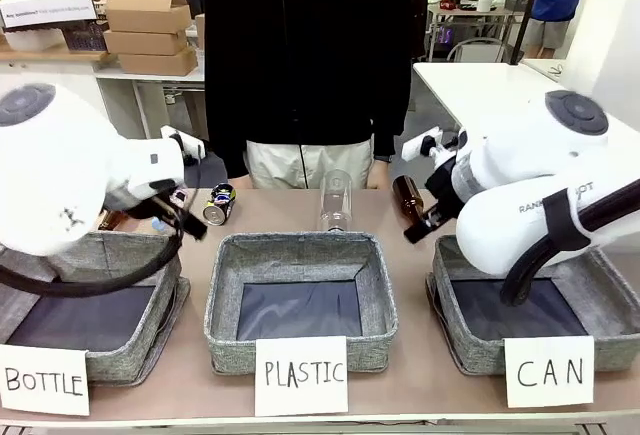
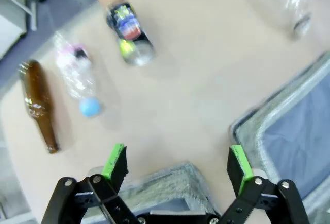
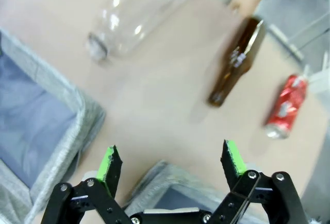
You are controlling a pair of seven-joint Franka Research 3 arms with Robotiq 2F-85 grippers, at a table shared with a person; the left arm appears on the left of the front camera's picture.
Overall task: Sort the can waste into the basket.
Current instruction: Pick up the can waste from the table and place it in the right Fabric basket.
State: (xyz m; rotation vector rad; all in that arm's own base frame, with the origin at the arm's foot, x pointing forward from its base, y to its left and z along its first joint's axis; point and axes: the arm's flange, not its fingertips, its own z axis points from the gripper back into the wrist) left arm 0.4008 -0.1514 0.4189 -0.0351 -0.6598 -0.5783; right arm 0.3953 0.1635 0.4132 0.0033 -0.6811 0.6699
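Across the tan worktop (image 1: 280, 217), layout noted from big to small. Person (image 1: 300, 55) stands at the far edge, behind the waste. Left arm (image 1: 60, 175) and right arm (image 1: 540, 195) both hang over the near row of baskets. Each has its jaws spread wide with nothing between the green pads, likely a ready pose for straddling a can. Three grey baskets sit side by side on the robot's side, each with a card propped in front so the bins read at a glance: BOTTLE basket (image 1: 130, 355), PLASTIC basket (image 1: 225, 285), CAN basket (image 1: 470, 350) on the robot's right. No can shows on the part of its dark base not covered by the arm. Waste lies beyond the baskets. Clear bottle (image 1: 336, 200) lies flat behind the middle bin; a brown bottle (image 1: 408, 200) lies flat just to its right. Second brown bottle (image 2: 40, 105) and a crumpled clear bottle (image 2: 77, 77) lie flat on the left. Black can (image 1: 218, 204) lies on its side left of centre, well apart from its bin. Red can (image 3: 285, 106), dented, lies beside the right-hand brown bottle, nearer the right arm. Judgement: neither can sorted yet; red is the easier first pick.
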